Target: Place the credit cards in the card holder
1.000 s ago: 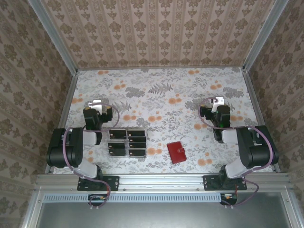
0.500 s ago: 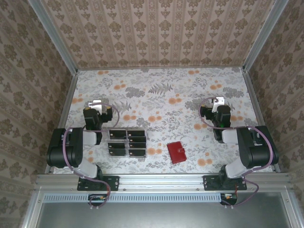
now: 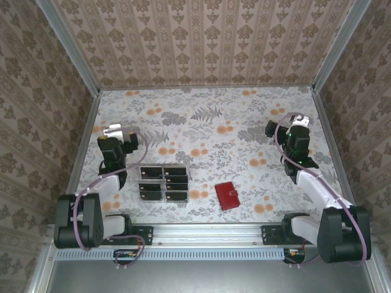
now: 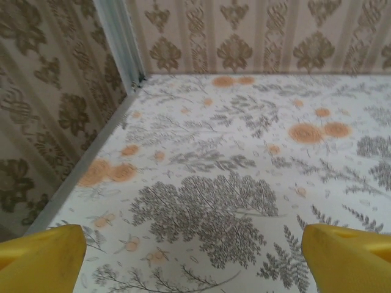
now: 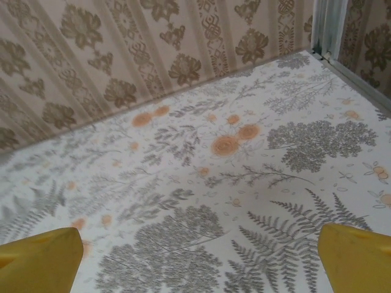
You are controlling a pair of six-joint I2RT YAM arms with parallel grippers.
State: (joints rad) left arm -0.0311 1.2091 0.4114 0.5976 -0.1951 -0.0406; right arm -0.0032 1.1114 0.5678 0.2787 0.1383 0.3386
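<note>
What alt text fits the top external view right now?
Black cards lie in a tidy block on the floral table, left of centre, a closed red wallet apart to their right. The left arm and right arm stand at either side, jaws open, touching nothing.

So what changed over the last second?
The left arm and right arm pulled their elbows back. The left claw drifted left, the right claw right and farther away. Both stay open and empty. The cards and red wallet have not moved.
</note>
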